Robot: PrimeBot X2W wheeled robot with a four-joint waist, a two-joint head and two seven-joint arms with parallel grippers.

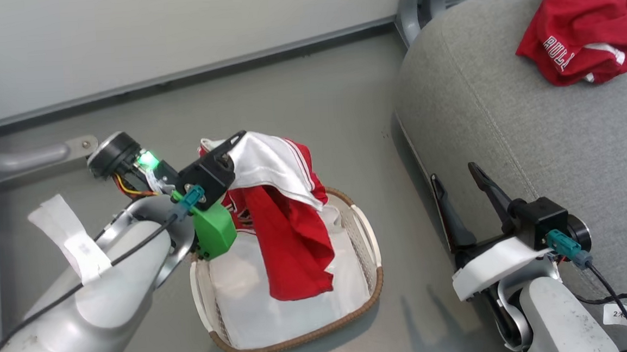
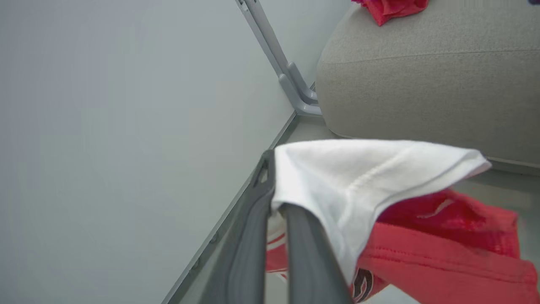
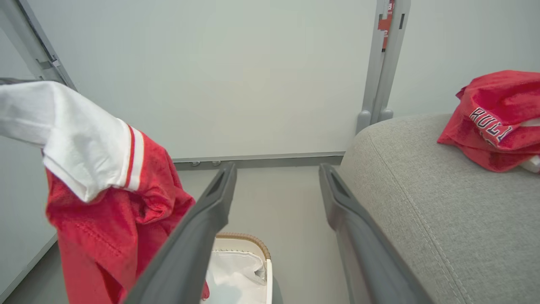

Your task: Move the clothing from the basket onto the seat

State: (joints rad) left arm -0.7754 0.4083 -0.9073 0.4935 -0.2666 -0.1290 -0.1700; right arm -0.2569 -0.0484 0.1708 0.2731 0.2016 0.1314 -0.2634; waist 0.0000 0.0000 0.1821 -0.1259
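Clenched left jaws pinch the white panel of a limp red mesh garment, which hangs over the oval perforated basket at 6 o'clock on the smooth grey floor. Right jaws gape, released, beside the grey woven seat, where a crumpled second garment lies at 2 o'clock.
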